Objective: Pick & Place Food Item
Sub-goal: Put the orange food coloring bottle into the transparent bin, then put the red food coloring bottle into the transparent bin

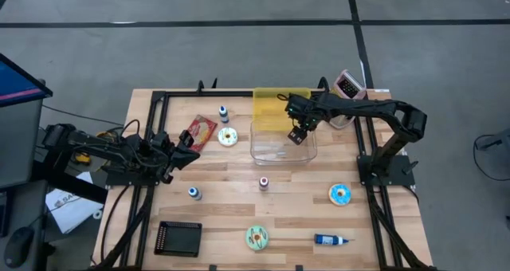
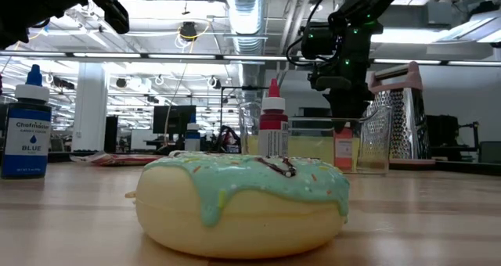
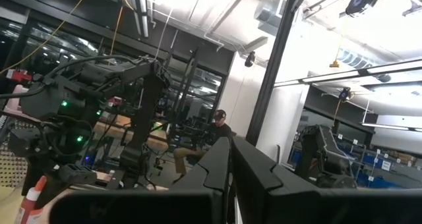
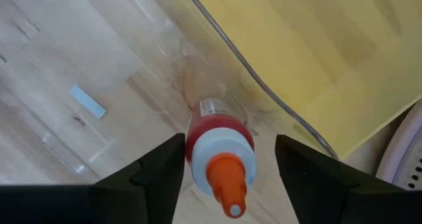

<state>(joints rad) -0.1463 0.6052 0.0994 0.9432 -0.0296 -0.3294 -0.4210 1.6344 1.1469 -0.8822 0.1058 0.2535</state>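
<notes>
**Letting go of the bottle inside the bin**

We have the right end effector [image 4: 227, 159] hanging over the clear plastic bin [image 1: 283, 147] at the far side of the counter [image 1: 239, 215], its two fingers [image 4: 158, 168] spread on either side of the orange-capped red bottle [image 4: 221, 155]. In the right wrist view there is a gap between each finger and the bottle, so we judge it released, with the bottle standing upright on the bin floor, close to the wall beside the yellow sheet [image 1: 271, 105].

To finish this step well, we should lift straight up, fingers held wide, so that neither pad catches the cap and tips the bottle. The bin wall is near; any sideways drift on the way out could knock it.

Our left end effector [image 1: 187, 147] waits clenched and empty over the left side of the counter, near the red packet [image 1: 199, 131].

The donuts [image 1: 257, 237] lie untouched on the counter, well apart from the bin.
</notes>
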